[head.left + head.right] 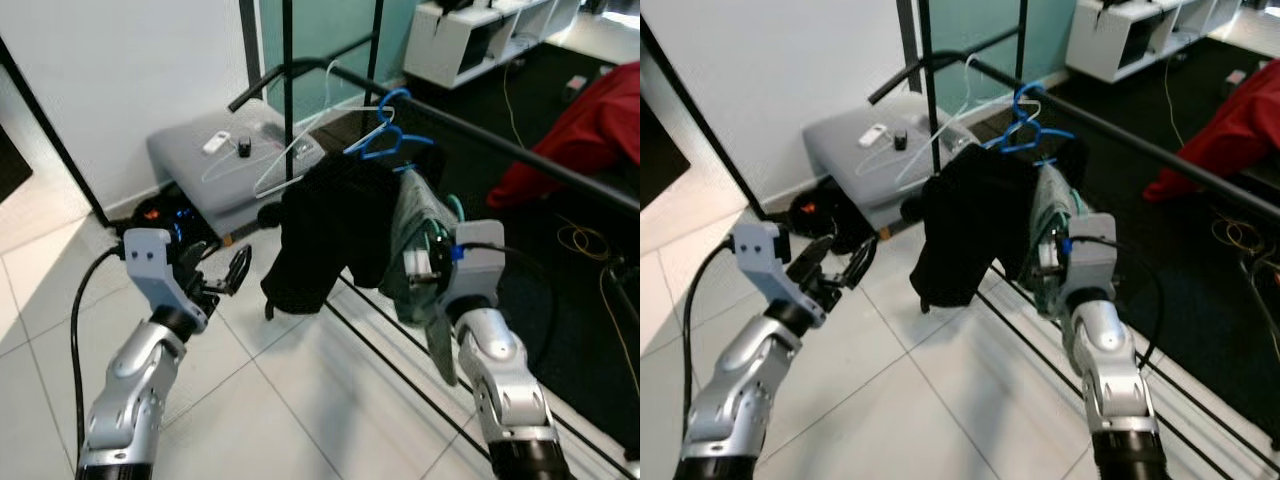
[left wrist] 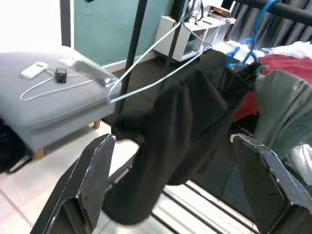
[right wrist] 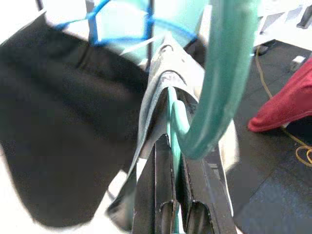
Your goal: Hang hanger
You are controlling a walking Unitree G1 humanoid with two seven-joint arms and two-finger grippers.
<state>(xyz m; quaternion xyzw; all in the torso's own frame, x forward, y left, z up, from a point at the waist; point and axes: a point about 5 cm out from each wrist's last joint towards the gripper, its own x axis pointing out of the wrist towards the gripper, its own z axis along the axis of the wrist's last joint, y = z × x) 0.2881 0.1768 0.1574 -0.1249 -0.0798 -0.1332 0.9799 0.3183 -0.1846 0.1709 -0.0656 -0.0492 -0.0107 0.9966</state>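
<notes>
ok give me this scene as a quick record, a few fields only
right gripper: shut on green hanger, which carries a grey-green garment
left gripper: open, holding nothing
rail: black, blue hangers hooked on it
black garment: hanging from a blue hanger
white wire hanger: also hanging on the rack

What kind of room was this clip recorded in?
Probably a lived-in bedroom or laundry corner of a home: a black clothes rail hung with hangers and a black garment, a grey padded stool against the wall, and a white shelf unit behind.
</notes>
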